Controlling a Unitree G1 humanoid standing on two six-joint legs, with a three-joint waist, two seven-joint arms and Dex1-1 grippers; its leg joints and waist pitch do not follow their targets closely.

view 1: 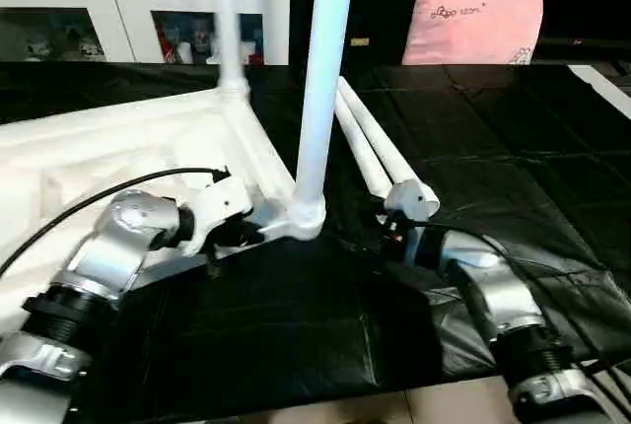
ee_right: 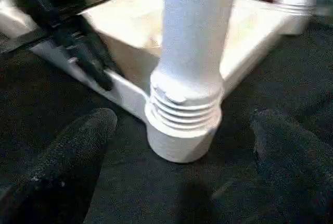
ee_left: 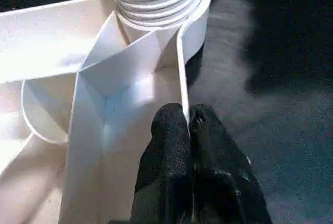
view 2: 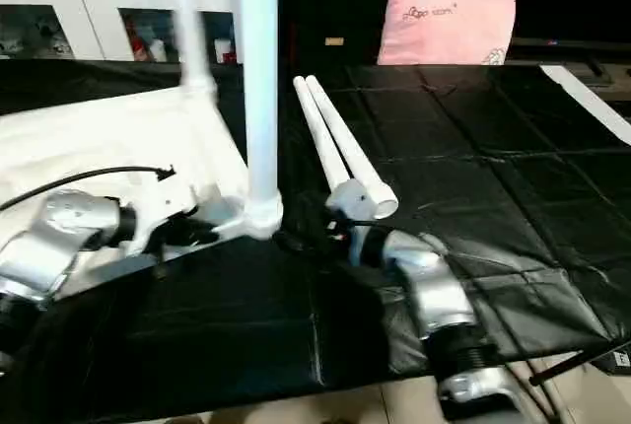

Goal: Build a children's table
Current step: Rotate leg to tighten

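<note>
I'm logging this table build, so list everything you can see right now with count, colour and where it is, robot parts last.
Tabletop: one, white, lying underside up on the black mat, at left.
Standing legs: two, white, upright in corner sockets; the near one shows thread rings above its socket, the far one stands behind it.
Loose legs: two, white, lying side by side on the mat, right of the near corner.
Mat: one, black, covering the work surface.
Cushion: one, pink, at the back right.
Cabinet: one, white, glass doors, back left.
Left gripper: black fingers pinching the tabletop's rim near the threaded leg.
Right gripper: open, black fingers either side of the near leg's base, apart from it.
</note>
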